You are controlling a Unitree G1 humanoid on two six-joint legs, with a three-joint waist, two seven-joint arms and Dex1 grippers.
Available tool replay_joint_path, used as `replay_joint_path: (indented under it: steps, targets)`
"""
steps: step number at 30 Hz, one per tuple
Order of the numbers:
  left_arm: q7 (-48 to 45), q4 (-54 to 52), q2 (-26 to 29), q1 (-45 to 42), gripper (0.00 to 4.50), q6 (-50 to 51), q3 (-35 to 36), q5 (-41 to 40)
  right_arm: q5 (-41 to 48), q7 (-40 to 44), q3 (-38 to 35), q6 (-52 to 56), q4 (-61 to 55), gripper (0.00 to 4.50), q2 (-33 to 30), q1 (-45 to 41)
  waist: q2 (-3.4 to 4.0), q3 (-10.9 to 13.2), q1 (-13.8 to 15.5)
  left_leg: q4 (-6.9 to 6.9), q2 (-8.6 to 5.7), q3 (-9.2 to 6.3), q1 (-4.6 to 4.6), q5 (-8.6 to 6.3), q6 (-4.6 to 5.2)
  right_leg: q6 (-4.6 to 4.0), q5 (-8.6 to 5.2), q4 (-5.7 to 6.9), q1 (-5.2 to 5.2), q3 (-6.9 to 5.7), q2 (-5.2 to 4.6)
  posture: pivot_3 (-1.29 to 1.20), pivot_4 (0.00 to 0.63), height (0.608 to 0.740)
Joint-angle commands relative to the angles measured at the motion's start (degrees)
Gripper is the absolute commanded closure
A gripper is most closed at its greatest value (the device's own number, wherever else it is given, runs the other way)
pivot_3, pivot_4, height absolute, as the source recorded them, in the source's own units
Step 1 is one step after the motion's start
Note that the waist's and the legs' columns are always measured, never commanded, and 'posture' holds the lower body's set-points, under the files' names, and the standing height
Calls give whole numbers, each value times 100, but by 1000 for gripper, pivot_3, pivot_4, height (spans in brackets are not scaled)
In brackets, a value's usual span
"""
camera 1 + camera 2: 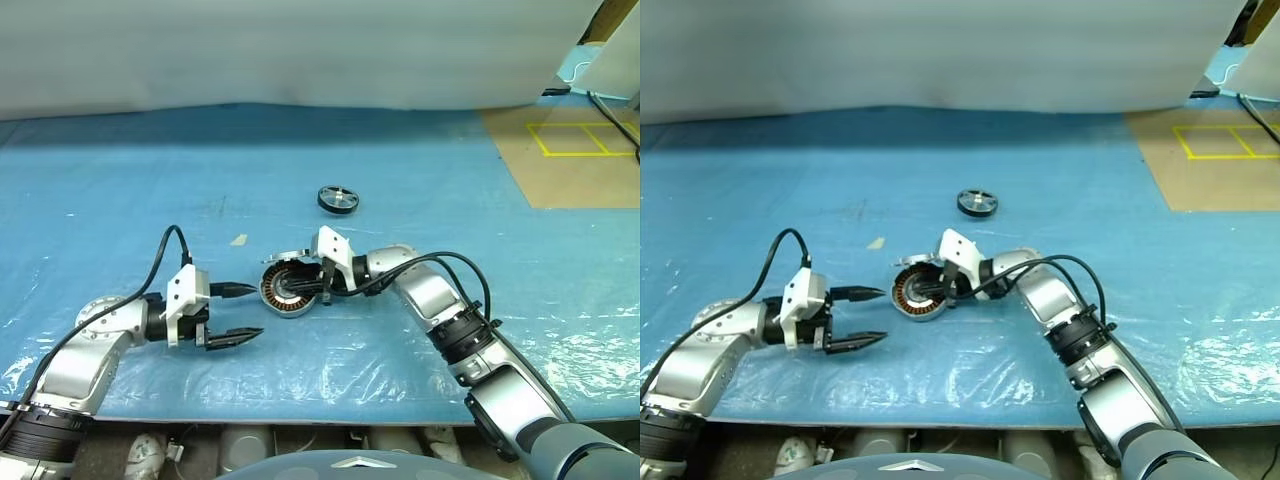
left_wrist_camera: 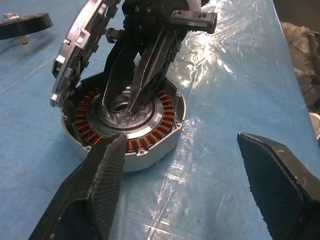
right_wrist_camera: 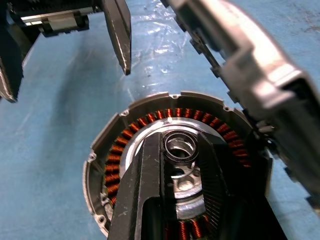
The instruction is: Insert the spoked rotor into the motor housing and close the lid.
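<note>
The motor housing lies on the blue sheet, its copper windings showing. Its lid stands tilted up along the housing's far side. My right gripper reaches down into the housing from the right, its fingers close together on either side of the central hub ring. My left gripper hangs open just left of the housing, touching nothing. The spoked rotor, black-rimmed with silvery spokes, lies flat on the sheet behind the housing, apart from both grippers.
A small beige scrap lies on the blue plastic-covered sheet left of the housing. A brown board with yellow tape lines lies at the far right. The table's front edge runs just below my arms.
</note>
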Motion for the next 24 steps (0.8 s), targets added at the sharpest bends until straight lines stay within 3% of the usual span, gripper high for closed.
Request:
replay_joint_path:
  steps: [1, 24]
  targets:
    - [5, -205, 44, -70, 787, 0, 38, -22, -104, 102, 11, -88, -43, 3937, -79, -77, 0, 0, 0, 0, 0, 0, 0, 0, 0, 0, 0, 0, 0, 0, 0, 0, 150, 740]
    - [-32, -127, 49, -162, 787, 44, 8, 68, -132, 429, 111, 30, -101, 3937, -106, -66, -1, -1, 0, 0, 0, 0, 1, 0, 0, 0, 0, 0, 1, 0, 0, 0, 150, 740]
